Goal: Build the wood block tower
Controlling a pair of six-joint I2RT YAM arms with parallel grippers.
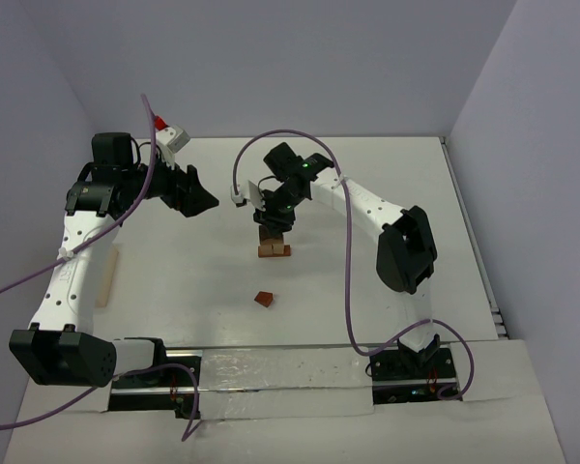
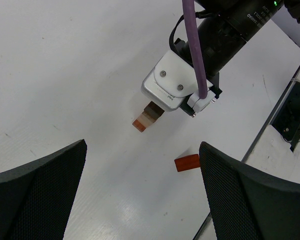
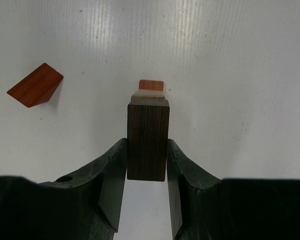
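Observation:
The tower (image 1: 274,248) stands mid-table as a short stack of reddish and tan blocks; it also shows in the left wrist view (image 2: 146,119). My right gripper (image 1: 275,217) is directly over it, shut on a dark brown cuboid (image 3: 148,140). Below the cuboid a tan block and a reddish block (image 3: 151,85) peek out; I cannot tell whether the cuboid touches them. A reddish wedge (image 1: 263,299) lies loose in front of the tower, seen also in the wrist views (image 3: 35,85) (image 2: 186,162). My left gripper (image 1: 198,198) is open and empty, left of the tower (image 2: 142,200).
A pale long wooden bar (image 1: 106,275) lies at the left beside the left arm. A red and white camera mount sits on the left arm's wrist. Walls close the table on three sides. The right arm's purple cable (image 1: 348,280) hangs over the table's right half.

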